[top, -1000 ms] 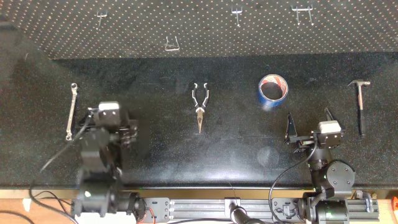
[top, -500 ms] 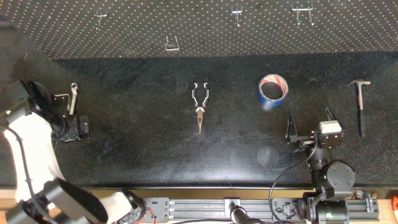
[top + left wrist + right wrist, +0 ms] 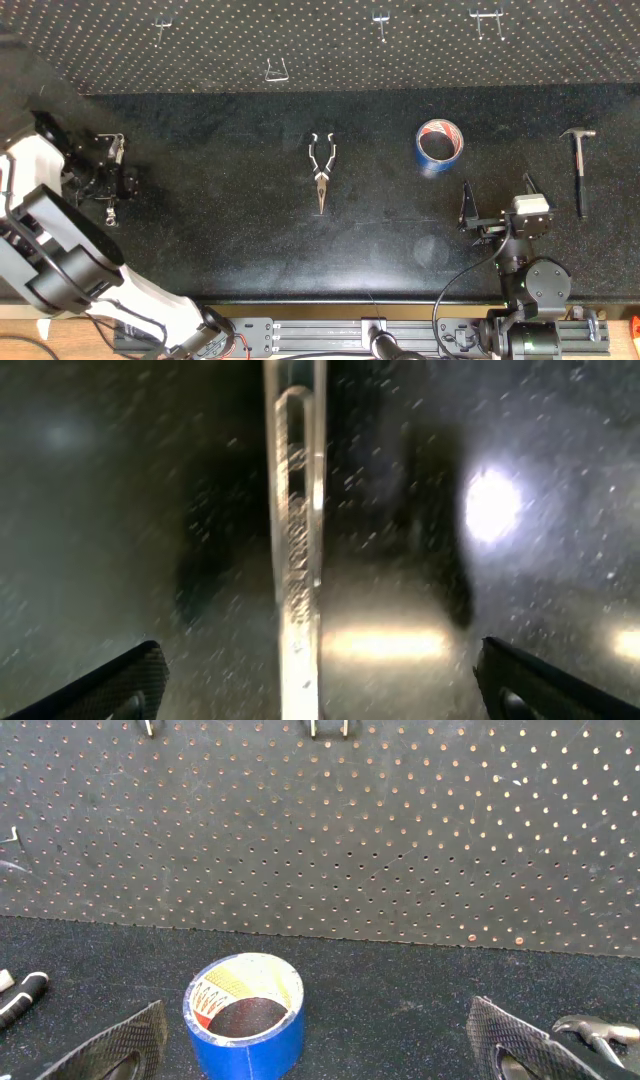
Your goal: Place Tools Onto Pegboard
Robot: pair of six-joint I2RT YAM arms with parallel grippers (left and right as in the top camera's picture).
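Here, the left tool (image 3: 320, 660) hangs released just above the wrench (image 3: 298, 560), its two dark fingers (image 3: 120, 682) spread wide with one on each side of the shaft and neither touching it. The wrench is a slim, silvery bar with a long recessed channel down its middle and raised lettering inside, catching a bright glare. It lies flat on the speckled black desk (image 3: 250, 235) at the far left, with its length pointing toward the pegboard (image 3: 300, 45), and both of its ends poke out from under the tool in the top view. Farther along the desk, near the middle, lie the pliers (image 3: 321, 170), with pale handles toward the pegboard and the nose toward the arms. To their right lies a blue tape roll (image 3: 439, 143) flat on one face, and the hammer (image 3: 579, 170) lies at the far right, its head toward the board. The right tool (image 3: 497, 200) is held high between the tape roll and the hammer, also released, its jaws wide apart and facing the board. Four wire hooks (image 3: 277, 71) stick out of the dotted pegboard.
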